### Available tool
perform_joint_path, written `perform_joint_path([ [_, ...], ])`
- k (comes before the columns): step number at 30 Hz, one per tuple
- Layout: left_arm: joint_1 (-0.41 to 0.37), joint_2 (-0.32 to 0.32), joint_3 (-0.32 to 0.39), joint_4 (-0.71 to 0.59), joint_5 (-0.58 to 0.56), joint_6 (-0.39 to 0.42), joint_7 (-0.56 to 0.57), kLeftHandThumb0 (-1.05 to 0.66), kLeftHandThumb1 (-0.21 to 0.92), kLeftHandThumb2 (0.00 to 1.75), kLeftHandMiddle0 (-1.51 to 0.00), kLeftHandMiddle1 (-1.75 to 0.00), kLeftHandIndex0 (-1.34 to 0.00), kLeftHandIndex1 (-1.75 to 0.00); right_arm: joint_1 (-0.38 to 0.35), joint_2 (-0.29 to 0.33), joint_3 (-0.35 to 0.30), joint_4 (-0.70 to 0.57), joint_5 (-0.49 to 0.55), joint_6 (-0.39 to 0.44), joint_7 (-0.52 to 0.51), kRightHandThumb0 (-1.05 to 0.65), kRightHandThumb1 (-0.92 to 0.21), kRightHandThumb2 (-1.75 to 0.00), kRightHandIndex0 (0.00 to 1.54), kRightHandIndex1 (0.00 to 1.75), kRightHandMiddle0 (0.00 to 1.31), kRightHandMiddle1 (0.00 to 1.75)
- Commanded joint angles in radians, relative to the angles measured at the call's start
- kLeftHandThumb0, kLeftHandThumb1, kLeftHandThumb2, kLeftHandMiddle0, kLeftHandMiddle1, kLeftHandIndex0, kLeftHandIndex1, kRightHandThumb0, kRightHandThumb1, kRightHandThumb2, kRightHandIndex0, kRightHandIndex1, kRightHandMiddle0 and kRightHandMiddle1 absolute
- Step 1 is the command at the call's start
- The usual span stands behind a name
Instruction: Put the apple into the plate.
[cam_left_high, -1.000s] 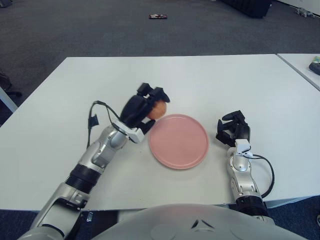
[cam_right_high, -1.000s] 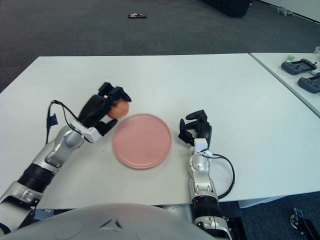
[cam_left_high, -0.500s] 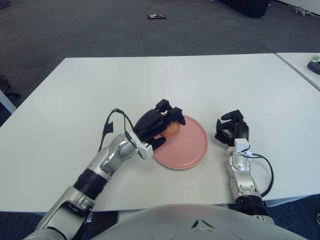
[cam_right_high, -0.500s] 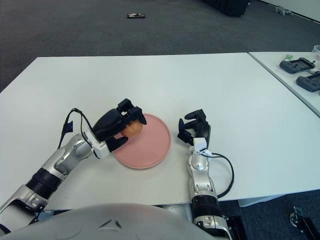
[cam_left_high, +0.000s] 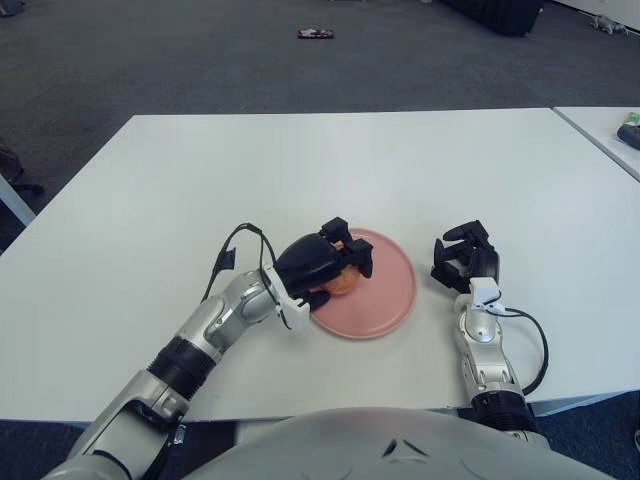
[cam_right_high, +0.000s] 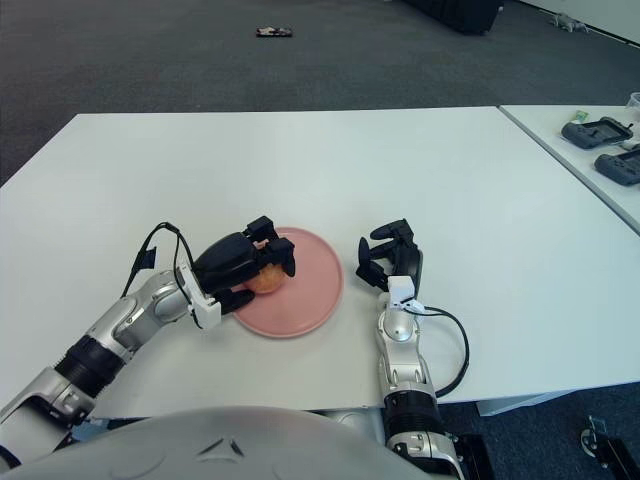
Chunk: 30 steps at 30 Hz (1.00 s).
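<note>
The left hand sits low over the left part of the pink plate, its dark fingers curled down around the apple, which shows as an orange-red patch just beneath the palm. The fruit is already inside the plate's rim, under the hand and toward its fingertip side; whether its underside touches the plate surface cannot be told, since the hand covers most of it. To the right of that hand the rest of the plate lies bare, and past the plate's far edge, apart from it, the right hand shows above the white table, holding nothing, its fingers loosely bent and idle.

As a judgement, the task is nearly finished: the carrying is done and the apple is over its target. What is left is for the left hand to let go and lift clear without rolling the fruit off toward the rim.

No brand, label or writing can be read on the hands, the plate or the table; the small dark things at the far right edge are too small to make out
</note>
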Motion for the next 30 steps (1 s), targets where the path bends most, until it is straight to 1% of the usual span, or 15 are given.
perform_joint_path([
  [1, -0.008, 0.005, -0.021, 0.038, 0.035, -0.003, -0.008, 0.0, -0.05, 1.68, -0.94, -1.6, -0.65, -1.75, 0.021, 0.002, 0.001, 0.032, 0.004, 0.018, 0.006, -0.41, -0.53, -1.06, 0.72, 1.55, 0.44, 1.75],
  [4, -0.01, 0.001, -0.026, 0.052, 0.045, -0.008, 0.006, 0.0, -0.05, 1.68, -0.94, -1.6, -0.65, -1.75, 0.022, 0.002, 0.001, 0.032, 0.006, 0.017, 0.009, -0.42, -0.52, -1.07, 0.72, 1.54, 0.45, 1.75],
  [11, -0.013, -0.022, -0.038, 0.106, 0.113, -0.043, 0.137, 0.0, -0.02, 1.66, -0.92, -1.6, -0.63, -1.75, 0.025, 0.004, -0.001, 0.027, 0.005, 0.022, 0.006, -0.42, -0.52, -1.07, 0.72, 1.53, 0.45, 1.75],
  [14, -0.011, -0.035, -0.038, 0.126, 0.137, -0.059, 0.205, 0.0, 0.01, 1.64, -0.88, -1.65, -0.6, -1.75, 0.026, 0.004, 0.0, 0.027, 0.003, 0.022, 0.003, -0.41, -0.53, -1.07, 0.72, 1.53, 0.45, 1.75],
  [17, -0.002, -0.051, -0.035, 0.143, 0.129, -0.06, 0.235, 0.0, 0.04, 1.64, -0.86, -1.72, -0.56, -1.75, 0.026, 0.004, 0.0, 0.027, 0.001, 0.022, 0.001, -0.41, -0.53, -1.06, 0.72, 1.53, 0.44, 1.75],
  [18, 0.0, -0.055, -0.034, 0.148, 0.125, -0.059, 0.239, 0.0, 0.12, 1.55, -0.74, -1.73, -0.55, -1.75, 0.026, 0.004, 0.0, 0.027, 0.0, 0.021, 0.001, -0.41, -0.53, -1.06, 0.72, 1.53, 0.44, 1.75],
  [19, 0.005, -0.057, -0.032, 0.141, 0.104, -0.052, 0.218, 0.0, 0.18, 1.48, -0.67, -1.73, -0.53, -1.75, 0.026, 0.004, 0.0, 0.027, 0.0, 0.025, 0.001, -0.41, -0.53, -1.06, 0.72, 1.53, 0.44, 1.75],
  [20, 0.009, -0.058, -0.029, 0.124, 0.076, -0.041, 0.185, 0.0, 0.21, 1.45, -0.63, -1.74, -0.52, -1.75, 0.027, 0.004, 0.0, 0.026, 0.0, 0.031, 0.002, -0.41, -0.53, -1.06, 0.72, 1.53, 0.44, 1.75],
  [21, 0.012, -0.057, -0.027, 0.11, 0.057, -0.034, 0.162, 0.0, 0.28, 1.37, -0.56, -1.74, -0.48, -1.75, 0.028, 0.003, -0.001, 0.025, 0.0, 0.036, 0.002, -0.41, -0.53, -1.06, 0.71, 1.55, 0.44, 1.75],
  [23, 0.012, -0.057, -0.025, 0.088, 0.019, -0.026, 0.122, 0.0, 0.38, 1.26, -0.47, -1.74, -0.43, -1.75, 0.029, 0.004, -0.001, 0.019, -0.001, 0.053, 0.001, -0.41, -0.53, -1.05, 0.7, 1.56, 0.44, 1.75],
  [26, 0.009, -0.056, -0.025, 0.088, -0.002, -0.034, 0.106, 0.0, 0.62, 0.95, -0.29, -1.75, -0.26, -1.75, 0.031, 0.005, -0.001, 0.011, -0.004, 0.069, -0.001, -0.41, -0.54, -1.04, 0.69, 1.6, 0.43, 1.75],
  [27, 0.006, -0.056, -0.025, 0.091, -0.007, -0.043, 0.106, 0.0, 0.65, 0.92, -0.28, -1.75, -0.25, -1.75, 0.033, 0.006, 0.0, 0.005, -0.004, 0.076, -0.001, -0.41, -0.54, -1.04, 0.69, 1.6, 0.43, 1.75],
  [28, 0.005, -0.056, -0.025, 0.093, -0.011, -0.048, 0.105, 0.13, 0.66, 0.9, -0.3, -1.75, -0.16, -1.56, 0.034, 0.006, 0.0, 0.001, -0.005, 0.081, -0.002, -0.41, -0.55, -1.04, 0.68, 1.6, 0.43, 1.75],
  [29, 0.004, -0.056, -0.024, 0.093, -0.013, -0.055, 0.106, 0.18, 0.66, 0.9, -0.31, -1.75, -0.13, -1.48, 0.035, 0.007, 0.001, -0.003, -0.005, 0.087, -0.001, -0.41, -0.55, -1.04, 0.68, 1.6, 0.43, 1.75],
  [30, 0.003, -0.055, -0.024, 0.095, -0.013, -0.063, 0.111, 0.11, 0.63, 0.96, -0.25, -1.67, -0.08, -1.32, 0.036, 0.007, 0.001, -0.009, -0.005, 0.096, 0.001, -0.41, -0.55, -1.04, 0.68, 1.6, 0.43, 1.75],
])
